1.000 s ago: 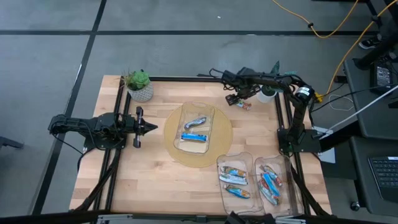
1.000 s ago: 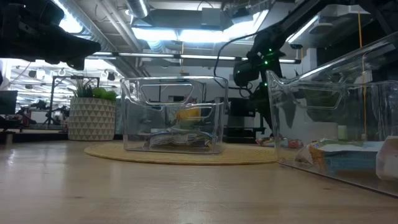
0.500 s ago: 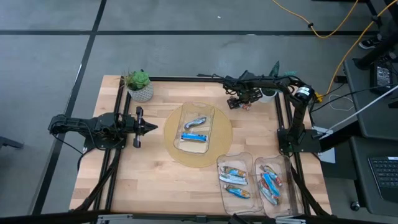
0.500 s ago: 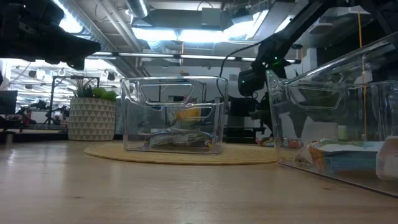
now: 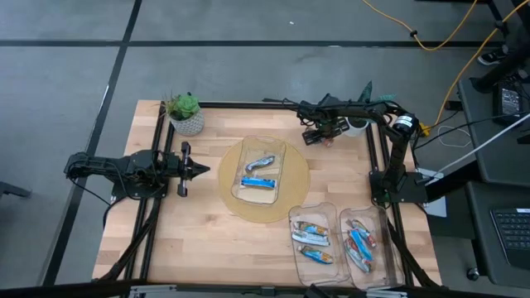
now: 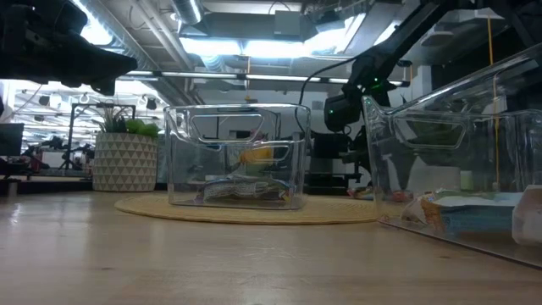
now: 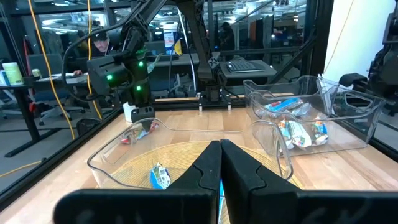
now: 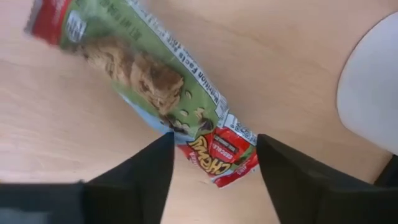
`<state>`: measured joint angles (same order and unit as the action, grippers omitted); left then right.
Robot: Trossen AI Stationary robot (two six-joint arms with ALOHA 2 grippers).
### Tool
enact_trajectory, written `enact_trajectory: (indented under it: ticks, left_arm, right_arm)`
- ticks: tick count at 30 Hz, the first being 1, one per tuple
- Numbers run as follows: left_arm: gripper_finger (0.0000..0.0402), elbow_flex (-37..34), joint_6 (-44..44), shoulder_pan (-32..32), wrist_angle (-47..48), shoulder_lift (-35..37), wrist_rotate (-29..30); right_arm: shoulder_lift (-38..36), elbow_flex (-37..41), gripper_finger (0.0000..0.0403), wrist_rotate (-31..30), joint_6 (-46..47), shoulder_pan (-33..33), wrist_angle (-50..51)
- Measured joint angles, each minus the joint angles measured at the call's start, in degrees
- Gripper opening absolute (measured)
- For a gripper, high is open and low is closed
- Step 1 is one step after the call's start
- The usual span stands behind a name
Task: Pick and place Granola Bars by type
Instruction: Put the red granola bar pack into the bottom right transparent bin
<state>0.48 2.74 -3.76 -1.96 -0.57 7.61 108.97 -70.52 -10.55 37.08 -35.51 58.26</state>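
Right wrist view: our right gripper (image 8: 211, 163) down at table's far right corner, fingers spread astride red end of granola bar (image 8: 146, 87) lying flat on table (image 8: 74, 143). We close squarely on wrapper, lift straight. Left gripper (image 7: 219, 163) pressed together, idle at left edge. Bar barely visible from high view.

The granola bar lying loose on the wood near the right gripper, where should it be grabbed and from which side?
Grip the granola bar across its narrow width near the red end, coming straight down from above. It lies flat on the table, long and thin, and the right gripper already straddles that end, fingers on either side.
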Motion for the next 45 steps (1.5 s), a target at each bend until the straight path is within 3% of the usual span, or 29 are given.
enact_trajectory:
  ticks: [7, 14, 18, 27, 32, 45]
  left_arm:
    - [0.0002, 0.0, 0.0, 0.0, 0.0, 0.0, 0.0]
    - [0.0002, 0.0, 0.0, 0.0, 0.0, 0.0, 0.0]
    - [0.0002, 0.0, 0.0, 0.0, 0.0, 0.0, 0.0]
    - [0.0002, 0.0, 0.0, 0.0, 0.0, 0.0, 0.0]
    - [0.0002, 0.0, 0.0, 0.0, 0.0, 0.0, 0.0]
    - [0.0002, 0.0, 0.0, 0.0, 0.0, 0.0, 0.0]
  right_arm:
    - [0.0, 1.5, 0.0155, 9.5, -2.6, 0.0, -5.5]
    - [-0.2, 1.7, 0.0056, 11.0, -2.8, 0.0, -5.6]
    - [-0.2, 1.7, 0.0020, 11.6, -2.9, 0.0, -5.6]
    - [-0.9, 2.0, 0.0036, 12.6, -4.5, 2.5, -1.8]
    - [-4.5, 2.0, 0.0015, 12.5, -4.6, 4.0, -0.1]
    - [-24.3, 1.9, 0.0010, 8.9, -3.0, 7.7, 2.3]
